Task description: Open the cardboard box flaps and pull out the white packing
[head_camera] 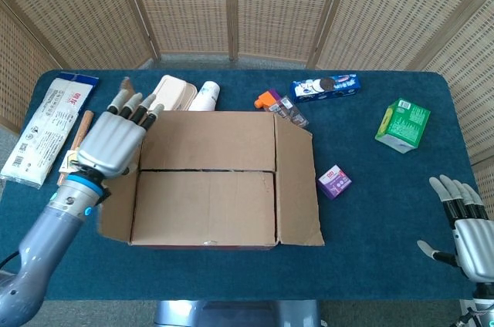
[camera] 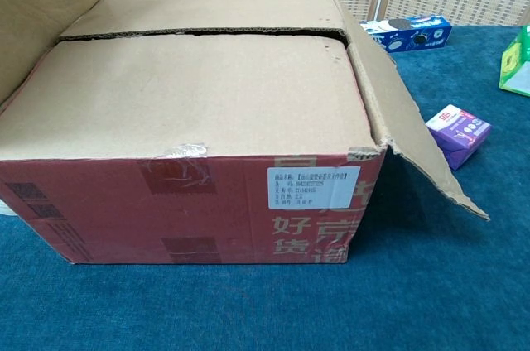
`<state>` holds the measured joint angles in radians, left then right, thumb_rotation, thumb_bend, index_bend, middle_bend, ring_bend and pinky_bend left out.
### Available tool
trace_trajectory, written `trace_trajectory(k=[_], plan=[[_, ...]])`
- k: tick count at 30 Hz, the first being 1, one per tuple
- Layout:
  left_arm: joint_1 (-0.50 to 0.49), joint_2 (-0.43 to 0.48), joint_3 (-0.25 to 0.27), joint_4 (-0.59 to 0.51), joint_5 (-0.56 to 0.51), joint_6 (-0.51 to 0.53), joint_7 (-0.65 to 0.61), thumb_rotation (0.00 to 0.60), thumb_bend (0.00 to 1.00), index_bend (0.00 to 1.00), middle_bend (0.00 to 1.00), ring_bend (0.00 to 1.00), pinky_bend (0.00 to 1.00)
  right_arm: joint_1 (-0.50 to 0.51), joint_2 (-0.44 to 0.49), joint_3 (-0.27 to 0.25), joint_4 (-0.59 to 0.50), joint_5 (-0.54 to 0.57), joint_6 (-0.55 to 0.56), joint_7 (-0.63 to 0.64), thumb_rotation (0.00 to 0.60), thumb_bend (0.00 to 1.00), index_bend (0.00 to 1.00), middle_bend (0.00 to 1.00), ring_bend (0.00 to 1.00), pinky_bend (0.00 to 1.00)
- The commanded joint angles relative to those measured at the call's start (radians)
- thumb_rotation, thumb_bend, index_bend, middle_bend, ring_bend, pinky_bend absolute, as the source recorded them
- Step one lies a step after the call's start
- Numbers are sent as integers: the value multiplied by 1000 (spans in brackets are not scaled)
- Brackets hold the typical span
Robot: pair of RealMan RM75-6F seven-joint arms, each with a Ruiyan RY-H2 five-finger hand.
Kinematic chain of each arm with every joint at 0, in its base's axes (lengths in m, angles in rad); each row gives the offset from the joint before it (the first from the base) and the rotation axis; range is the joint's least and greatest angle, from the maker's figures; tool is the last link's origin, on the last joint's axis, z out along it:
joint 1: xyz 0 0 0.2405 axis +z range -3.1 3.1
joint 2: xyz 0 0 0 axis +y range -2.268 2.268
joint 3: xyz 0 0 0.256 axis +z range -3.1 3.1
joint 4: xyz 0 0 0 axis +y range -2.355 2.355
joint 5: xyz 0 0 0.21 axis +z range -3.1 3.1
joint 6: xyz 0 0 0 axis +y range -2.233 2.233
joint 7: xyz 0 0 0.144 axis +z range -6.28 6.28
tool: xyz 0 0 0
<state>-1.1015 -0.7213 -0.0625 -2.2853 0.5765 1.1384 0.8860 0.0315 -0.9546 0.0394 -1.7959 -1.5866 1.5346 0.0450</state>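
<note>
The cardboard box (head_camera: 207,176) stands mid-table, brown on top, red on its front side (camera: 190,210). Its two inner flaps lie flat and closed, with a thin dark seam between them. The right outer flap (head_camera: 297,184) hangs folded out. The left outer flap (head_camera: 117,207) is swung outward, and my left hand (head_camera: 112,142) lies over its upper part with fingers straight and apart. My right hand (head_camera: 467,227) hovers open at the table's near right corner, far from the box. No white packing shows.
Behind the box lie a cream case (head_camera: 171,93), a white bottle (head_camera: 205,96), an orange item (head_camera: 268,99) and a blue cookie pack (head_camera: 325,87). A green carton (head_camera: 402,124) and a purple packet (head_camera: 334,181) lie right. A white bag (head_camera: 48,126) lies left.
</note>
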Motion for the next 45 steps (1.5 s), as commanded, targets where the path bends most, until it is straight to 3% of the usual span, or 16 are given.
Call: trace_trajectory(k=[1, 6, 11, 17, 25, 33, 37, 45], plan=[[41, 39, 17, 6, 49, -22, -40, 600, 160, 0, 0, 0, 0, 0, -1, 0, -2, -1, 0, -2, 600, 0, 0, 0, 0, 0], [130, 79, 54, 43, 135, -52, -115, 600, 160, 0, 0, 0, 0, 3, -6, -4, -3, -8, -5, -13, 600, 0, 0, 0, 0, 0], [205, 62, 73, 112, 220, -80, -194, 600, 160, 0, 0, 0, 0, 6, -10, -8, -3, -12, -11, -21, 600, 0, 0, 0, 0, 0], [281, -6, 53, 209, 368, -73, -337, 600, 161, 0, 0, 0, 1, 8, -18, -9, -4, -12, -16, -33, 600, 0, 0, 0, 0, 0], [318, -71, 32, 247, 484, -79, -429, 600, 160, 0, 0, 0, 0, 11, -22, -10, -2, -7, -22, -39, 600, 0, 0, 0, 0, 0], [316, -194, 9, 273, 531, -66, -399, 600, 160, 0, 0, 0, 0, 11, -22, -9, 2, -5, -21, -36, 600, 0, 0, 0, 0, 0], [286, -315, -19, 306, 498, -49, -308, 600, 160, 0, 0, 0, 0, 14, -24, -12, 3, -5, -28, -38, 600, 0, 0, 0, 0, 0], [259, -458, -57, 365, 476, 20, -183, 600, 160, 0, 0, 0, 0, 12, -23, -13, 3, -6, -25, -34, 600, 0, 0, 0, 0, 0]])
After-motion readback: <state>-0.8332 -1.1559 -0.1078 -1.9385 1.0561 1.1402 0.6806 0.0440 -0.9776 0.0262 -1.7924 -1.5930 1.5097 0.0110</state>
